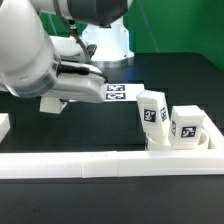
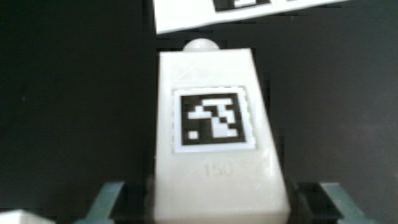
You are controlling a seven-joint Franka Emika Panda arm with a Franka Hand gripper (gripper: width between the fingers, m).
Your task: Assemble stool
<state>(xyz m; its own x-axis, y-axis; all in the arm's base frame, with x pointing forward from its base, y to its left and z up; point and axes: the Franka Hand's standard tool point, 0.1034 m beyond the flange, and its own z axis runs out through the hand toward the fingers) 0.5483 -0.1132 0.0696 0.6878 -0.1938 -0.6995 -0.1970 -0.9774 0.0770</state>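
In the wrist view a white stool leg (image 2: pixel 214 120) with a black-and-white tag lies lengthwise between my fingers (image 2: pixel 118 203), its pegged tip towards the marker board (image 2: pixel 249 12). My gripper (image 2: pixel 222 206) is shut on the leg's near end. In the exterior view the arm covers the grip, and only a white end of the held leg (image 1: pixel 50 103) shows below the hand. At the exterior view's right, two tagged legs (image 1: pixel 152 115) (image 1: pixel 186 126) stand upright on the round seat (image 1: pixel 205 148).
A long white rail (image 1: pixel 90 164) runs across the front of the table. The marker board (image 1: pixel 120 92) lies flat between my hand and the seat. A white block (image 1: pixel 3 125) sits at the exterior view's left edge.
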